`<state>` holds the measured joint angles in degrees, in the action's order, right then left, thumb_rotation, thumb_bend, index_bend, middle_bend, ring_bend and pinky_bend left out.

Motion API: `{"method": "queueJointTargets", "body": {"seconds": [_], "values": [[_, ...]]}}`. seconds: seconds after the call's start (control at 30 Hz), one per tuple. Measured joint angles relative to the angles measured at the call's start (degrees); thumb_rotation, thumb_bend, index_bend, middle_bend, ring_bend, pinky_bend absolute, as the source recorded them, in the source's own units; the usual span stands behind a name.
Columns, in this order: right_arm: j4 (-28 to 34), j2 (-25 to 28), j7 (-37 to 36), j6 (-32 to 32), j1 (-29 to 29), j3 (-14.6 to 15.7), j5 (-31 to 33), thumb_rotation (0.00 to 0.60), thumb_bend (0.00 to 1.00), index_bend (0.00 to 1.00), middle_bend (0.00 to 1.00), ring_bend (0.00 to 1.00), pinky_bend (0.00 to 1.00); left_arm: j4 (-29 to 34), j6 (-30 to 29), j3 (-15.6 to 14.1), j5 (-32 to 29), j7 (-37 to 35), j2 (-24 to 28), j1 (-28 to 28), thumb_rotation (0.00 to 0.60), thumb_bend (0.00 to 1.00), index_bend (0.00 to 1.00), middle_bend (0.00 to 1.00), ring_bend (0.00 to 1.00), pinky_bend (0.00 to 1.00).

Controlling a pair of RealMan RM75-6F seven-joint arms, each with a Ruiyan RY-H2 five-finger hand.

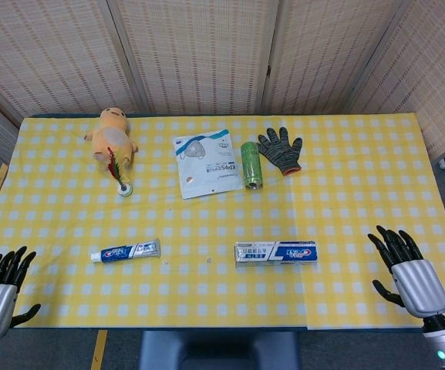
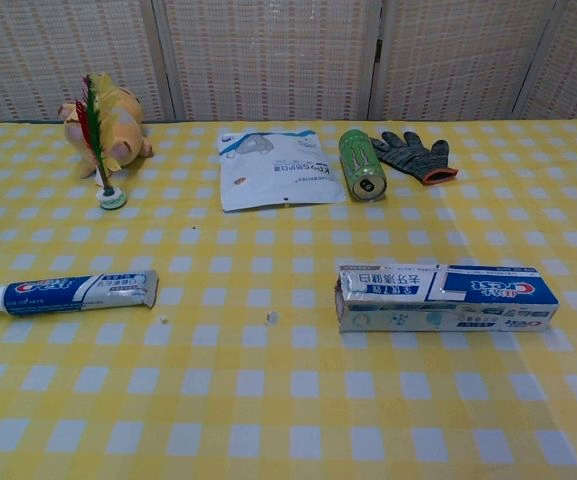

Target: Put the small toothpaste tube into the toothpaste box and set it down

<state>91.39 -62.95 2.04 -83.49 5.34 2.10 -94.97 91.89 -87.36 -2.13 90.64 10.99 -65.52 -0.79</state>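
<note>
Toothpaste tube [image 1: 125,251] lay flat near the front left of the table [image 1: 345,193], long axis running left to right, cap toward the left hand [image 1: 0,287]; sat ahead and inward of that hand, clearly the nearer one. Box [image 1: 276,252] lay parallel, well apart to the right, closer to the right hand [image 1: 404,270]; open end seemingly faced the tube. Hovered near the table's front corners, both hands, fingers spread, holding nothing.

Checked table [image 1: 361,200], toothpaste tube [image 1: 125,251], toothpaste box [image 1: 276,252], can [image 1: 251,164], glove [image 1: 281,149], mask pack [image 1: 206,163]
</note>
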Motion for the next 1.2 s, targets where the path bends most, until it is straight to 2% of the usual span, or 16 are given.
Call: {"method": "queueJointTargets", "body": {"seconds": [0.37,0.47,0.57,0.6,0.7,0.73,0.8,0.97,1.2], "values": [[0.2,0.0,0.2,-0.1,-0.1,0.1,0.1,0.6,0.31,0.0,0.0,0.0,0.0,0.9,1.2,-1.1,1.6,-1.0,0.3,-0.4,0.6,0.19,0.08,0.06,0.04,0.0],[0.2,0.0,0.3,-0.5,-0.3,0.1,0.0,0.6,0.31,0.0,0.0,0.0,0.0,0.1,0.5,-1.1,3.1,-1.8,-0.4,-0.6,0.6,0.19,0.09,0.08,0.08,0.03],[0.2,-0.2,0.8,-0.3,-0.4,0.1,0.2,0.6,0.31,0.0,0.0,0.0,0.0,-1.3,-0.8,-0.9,4.3,-2.3,-1.8,-0.7,0.6,0.19,0.13,0.22,0.24,0.25],[0.3,-0.3,0.9,-0.1,-0.3,0.1,0.2,0.6,0.31,0.0,0.0,0.0,0.0,-1.9,-1.3,-0.7,5.0,-2.2,-2.3,-0.8,0.6,0.19,0.16,0.32,0.35,0.38],[0.3,-0.5,1.4,0.1,-0.2,0.0,0.3,0.6,0.31,0.0,0.0,0.0,0.0,-3.3,-3.1,0.0,7.3,-2.0,-4.0,-1.4,0.6,0.2,0.28,0.74,0.74,0.78],[0.3,-0.6,1.5,0.3,-0.2,0.0,0.4,0.6,0.31,0.0,0.0,0.0,0.0,-4.0,-3.7,0.3,8.1,-2.0,-4.7,-1.6,0.6,0.2,0.32,0.87,0.86,0.89],[0.2,-0.8,1.8,0.7,0.0,-0.1,0.7,0.6,0.31,0.0,0.0,0.0,0.0,-5.4,-4.1,0.7,9.7,-1.7,-6.5,-2.5,0.6,0.2,0.36,0.99,0.98,0.99],[0.3,-1.3,3.4,2.3,0.3,-0.2,1.9,0.6,0.31,0.0,0.0,0.0,0.0,-2.6,1.0,0.8,8.5,0.8,-6.3,-4.6,0.6,0.21,0.4,1.0,1.0,1.0],[0.7,-1.7,4.5,3.3,0.6,-0.5,3.2,0.6,0.31,0.0,0.0,0.0,0.0,1.9,12.0,3.6,-0.8,6.2,-6.3,-9.3,0.6,0.26,0.4,1.0,1.0,1.0]]}}
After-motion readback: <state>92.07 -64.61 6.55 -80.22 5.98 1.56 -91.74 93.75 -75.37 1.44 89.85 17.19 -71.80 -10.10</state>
